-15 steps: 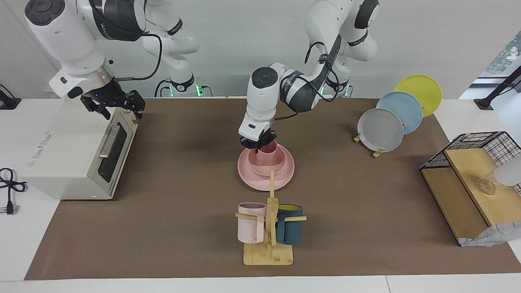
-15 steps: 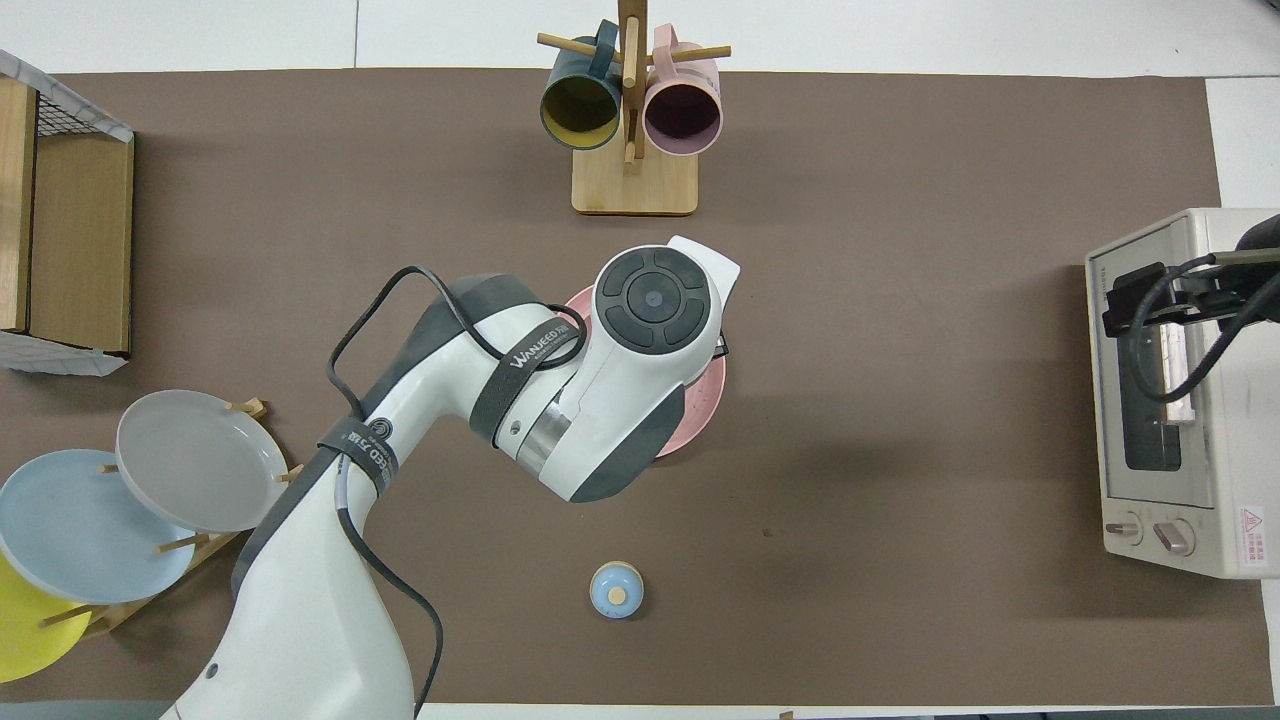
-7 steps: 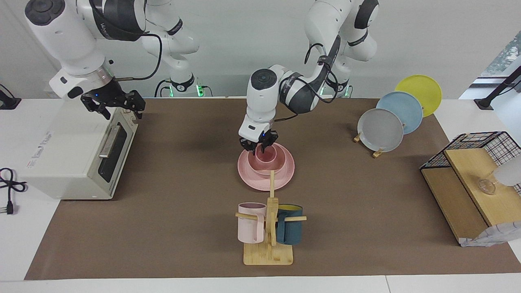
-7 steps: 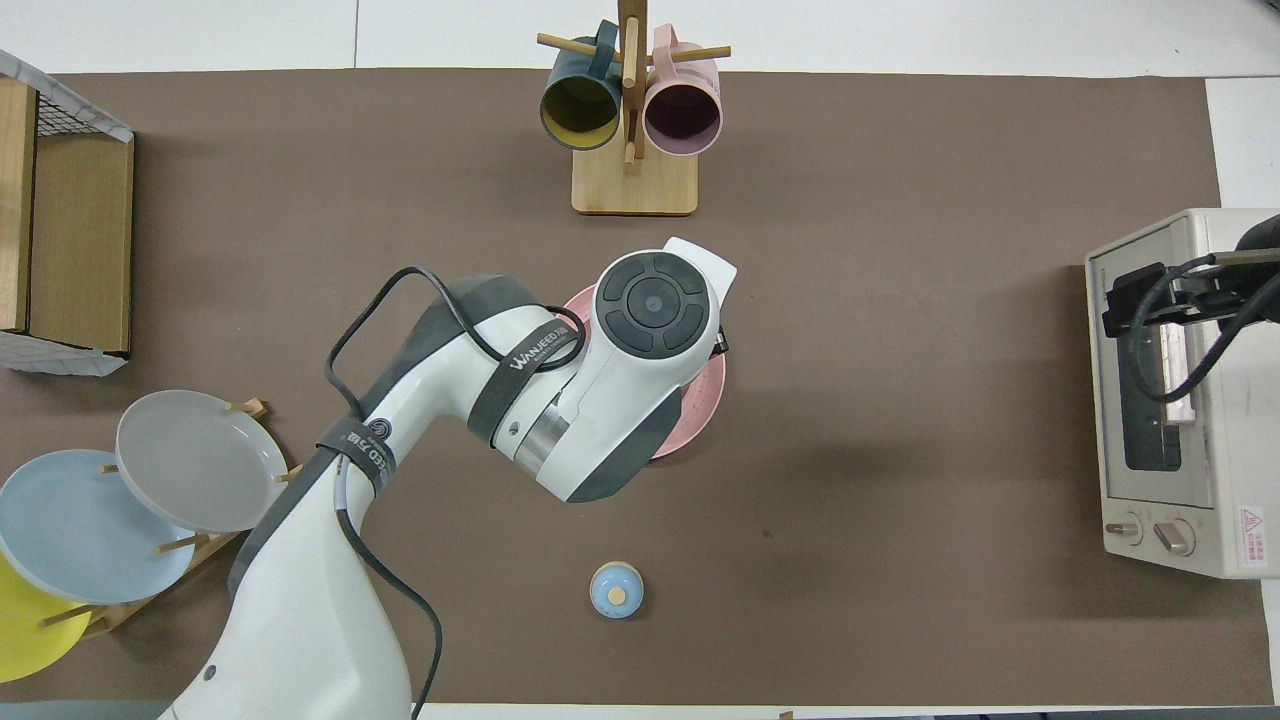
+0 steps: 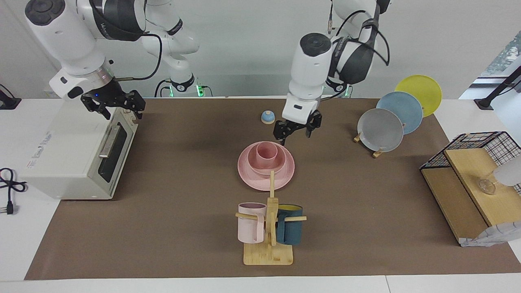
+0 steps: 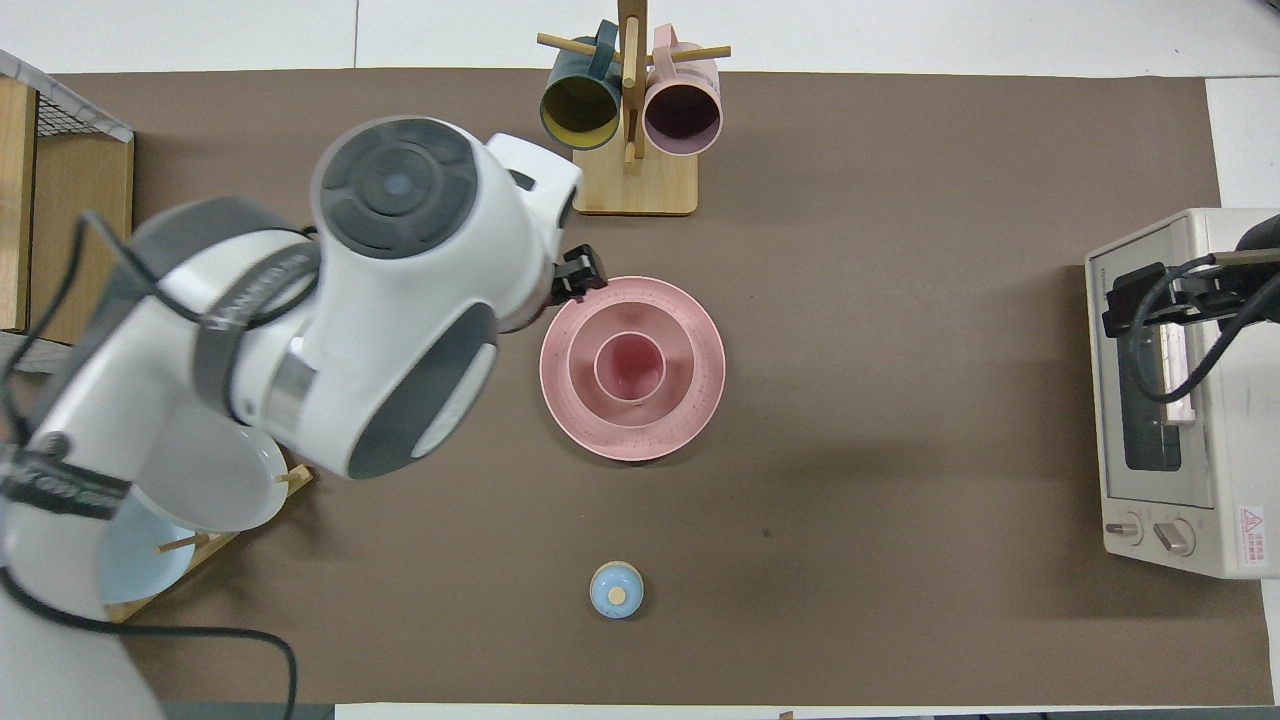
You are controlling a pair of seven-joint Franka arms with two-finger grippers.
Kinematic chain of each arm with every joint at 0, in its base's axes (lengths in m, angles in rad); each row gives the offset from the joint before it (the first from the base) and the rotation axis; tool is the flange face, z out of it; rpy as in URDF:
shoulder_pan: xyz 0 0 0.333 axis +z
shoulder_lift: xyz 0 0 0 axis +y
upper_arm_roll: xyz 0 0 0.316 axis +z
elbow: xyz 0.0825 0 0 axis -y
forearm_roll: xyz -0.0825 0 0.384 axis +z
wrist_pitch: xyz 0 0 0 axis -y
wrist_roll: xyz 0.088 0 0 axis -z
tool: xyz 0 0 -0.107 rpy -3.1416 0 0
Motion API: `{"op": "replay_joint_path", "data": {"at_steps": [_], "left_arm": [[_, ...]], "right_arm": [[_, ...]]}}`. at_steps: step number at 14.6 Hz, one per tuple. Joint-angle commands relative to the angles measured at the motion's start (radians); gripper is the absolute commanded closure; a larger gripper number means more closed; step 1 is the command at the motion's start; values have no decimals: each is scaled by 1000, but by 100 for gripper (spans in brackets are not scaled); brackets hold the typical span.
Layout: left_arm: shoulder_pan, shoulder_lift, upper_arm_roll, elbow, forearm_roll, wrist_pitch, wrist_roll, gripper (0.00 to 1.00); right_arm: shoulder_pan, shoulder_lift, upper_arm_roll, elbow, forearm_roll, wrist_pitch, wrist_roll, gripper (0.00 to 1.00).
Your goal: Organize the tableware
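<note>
The pink plate [image 5: 252,179] lies at the middle of the table. The pink bowl [image 5: 263,167] stands on it, and the pink cup [image 5: 266,154] stands upright in the bowl. In the overhead view the plate [image 6: 632,449], the bowl [image 6: 632,416] and the cup [image 6: 630,365] sit nested and centred. My left gripper [image 5: 296,131] is open and empty. It hangs in the air beside the stack, toward the left arm's end of the table. My right gripper [image 5: 114,106] is open and waits over the toaster oven [image 5: 77,154].
A wooden mug rack [image 5: 268,248] with a pale pink mug and a dark teal mug stands farther from the robots than the plate. A small blue bell [image 5: 267,117] lies nearer to them. Grey, blue and yellow plates [image 5: 380,130] stand on a rack. A wire basket shelf [image 5: 476,179] is at the left arm's end.
My left gripper set the pink cup into the middle of the bowl, let go, rose and drew back toward the left arm's end. The right arm has not moved.
</note>
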Motion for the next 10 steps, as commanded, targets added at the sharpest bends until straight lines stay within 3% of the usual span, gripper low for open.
{"op": "replay_joint_path", "data": {"at_steps": [1,5,10], "left_arm": [[131,-98,-7,-24,13,-83,168,0],[326,-141,-7,-35,11,-160,502,0],[412,-204,-7,-119,11,-170,642,0]], "right_arm": [[-9,-14,5,-10,19,-13,6,0],[-9,-14,5,-10,19,-13,4,0],[-9,-14,5,-10,19,-13,6,0]]}}
